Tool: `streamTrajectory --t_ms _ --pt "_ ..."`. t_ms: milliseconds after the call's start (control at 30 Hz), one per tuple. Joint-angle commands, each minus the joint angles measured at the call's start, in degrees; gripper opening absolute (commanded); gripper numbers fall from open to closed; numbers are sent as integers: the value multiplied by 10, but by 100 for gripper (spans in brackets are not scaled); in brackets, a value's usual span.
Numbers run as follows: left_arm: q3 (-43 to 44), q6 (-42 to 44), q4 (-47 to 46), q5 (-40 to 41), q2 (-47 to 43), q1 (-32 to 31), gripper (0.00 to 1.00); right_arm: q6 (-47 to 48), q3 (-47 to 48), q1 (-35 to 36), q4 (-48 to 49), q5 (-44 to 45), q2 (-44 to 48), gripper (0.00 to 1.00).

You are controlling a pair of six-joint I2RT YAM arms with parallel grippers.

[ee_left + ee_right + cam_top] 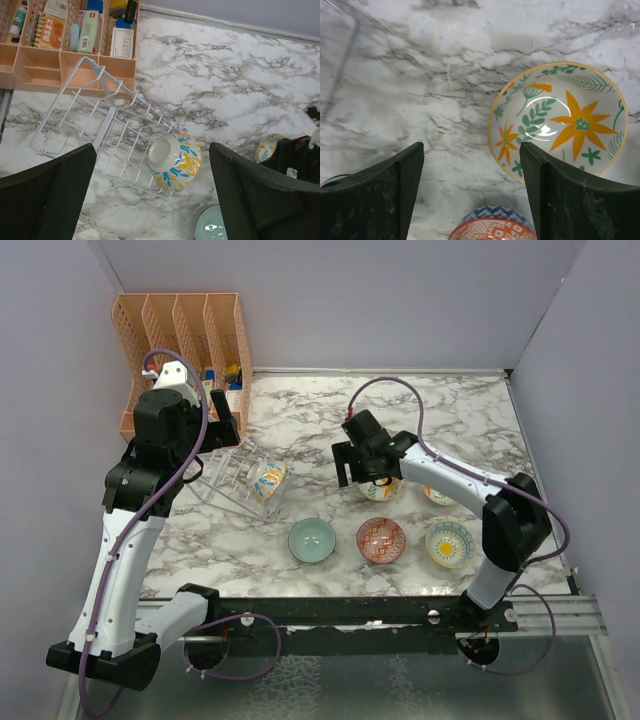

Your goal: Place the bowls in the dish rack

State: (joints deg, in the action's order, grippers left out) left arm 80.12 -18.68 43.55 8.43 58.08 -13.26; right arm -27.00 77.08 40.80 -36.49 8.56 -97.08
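Six bowls counted in the top view, one rack, one organizer. One blue-and-orange floral bowl [176,162] stood on edge in the dish rack [100,120], tilted, at the rack's near-right end, foot side toward the left wrist camera. The other five sat upright on the marble bench [300,420]. Three made a near row: plain teal bowl [312,540], red-patterned bowl [381,539], and yellow-centred bowl [449,544] with a teal rim. Two cream flowered bowls lay just behind that row: the first cream bowl [560,125] showed orange flowers and green leaves in the right wrist view, its lower part hidden by the tool's finger. The second cream bowl [438,496] was mostly hidden under the right arm. The rest of the rack's prongs held nothing. The left tool [151,145] hung over the rack, fingers spread wide, nothing in them. The right tool [472,150] hung over bare marble just left of the first cream bowl, jaws wide, also gripping nothing. In the right wrist view the red-patterned bowl was cut off at the bottom edge. A sliver at lower left was too small to identify. In the left wrist view the teal bowl was cut off at the bottom, and a cream bowl was half hidden behind the right tool. An orange organizer [185,350] with four slots stood at the far-left corner just beside the rack, holding small boxes and a booklet, labels unreadable. Purple cables [400,385] looped off both arms.
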Motion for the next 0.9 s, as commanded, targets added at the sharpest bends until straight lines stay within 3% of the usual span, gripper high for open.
streamTrajectory --t_ms 0,533,733,867 --pt "3 5 -11 8 -5 -3 99 74 2 -1 -51 33 -32 77" --pt "0 5 0 18 -20 -3 99 80 -32 2 -6 50 -80 62" --pt "2 6 -3 16 -16 -3 99 84 -22 2 -8 85 -85 41" --pt "2 6 -4 14 -16 -3 99 89 -26 2 -4 90 -81 18"
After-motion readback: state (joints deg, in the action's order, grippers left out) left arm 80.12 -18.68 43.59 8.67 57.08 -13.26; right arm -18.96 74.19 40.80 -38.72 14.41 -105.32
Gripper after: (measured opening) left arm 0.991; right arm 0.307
